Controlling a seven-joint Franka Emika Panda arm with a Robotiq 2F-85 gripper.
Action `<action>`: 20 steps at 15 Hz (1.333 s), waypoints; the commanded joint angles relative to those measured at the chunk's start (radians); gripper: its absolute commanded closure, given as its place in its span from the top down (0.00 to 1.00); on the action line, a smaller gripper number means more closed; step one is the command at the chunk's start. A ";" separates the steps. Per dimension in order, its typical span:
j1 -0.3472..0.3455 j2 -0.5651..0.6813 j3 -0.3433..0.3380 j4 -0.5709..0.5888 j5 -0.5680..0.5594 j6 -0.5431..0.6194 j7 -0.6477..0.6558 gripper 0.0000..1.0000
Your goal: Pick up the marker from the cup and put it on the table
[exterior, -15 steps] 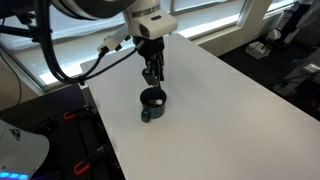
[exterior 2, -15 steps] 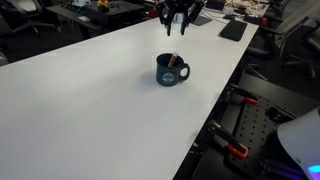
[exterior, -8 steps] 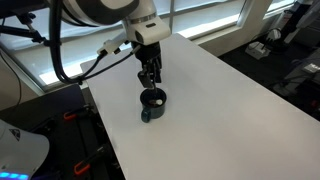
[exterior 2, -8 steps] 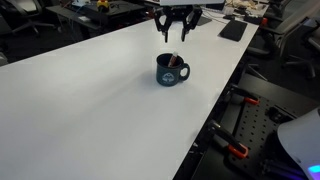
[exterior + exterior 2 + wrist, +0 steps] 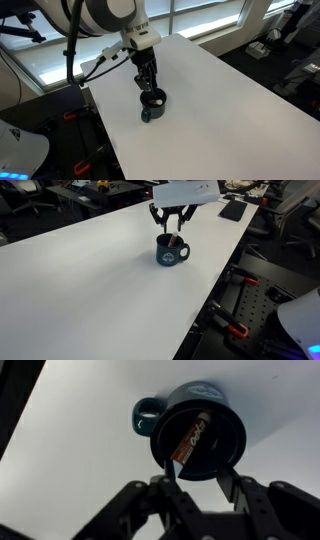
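The black cup [image 5: 152, 103] stands on the white table [image 5: 220, 110]; it also shows in the exterior view from the other side [image 5: 171, 250] and in the wrist view [image 5: 196, 430], handle to the left. The reddish marker [image 5: 186, 440] leans inside the cup, and its top shows in an exterior view [image 5: 174, 244]. My gripper [image 5: 148, 82] hangs open just above the cup's rim in both exterior views [image 5: 172, 223]. In the wrist view the gripper [image 5: 198, 478] has its two fingers spread to either side of the cup's mouth, empty.
The table's edge runs close to the cup on the robot's side [image 5: 105, 125]. A dark flat object [image 5: 233, 210] lies at the table's far end. Chairs, desks and dark equipment [image 5: 250, 300] stand around the table.
The gripper has come down toward the cup and stays open. The cup and marker have not moved.
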 commanded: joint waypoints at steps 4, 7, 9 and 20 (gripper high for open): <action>0.003 0.083 -0.031 0.035 -0.086 0.089 0.088 0.49; 0.000 0.112 -0.033 0.048 -0.073 0.098 0.077 0.49; -0.002 0.126 -0.034 0.054 -0.068 0.097 0.072 0.48; 0.008 0.183 -0.073 0.088 -0.087 0.077 0.112 0.43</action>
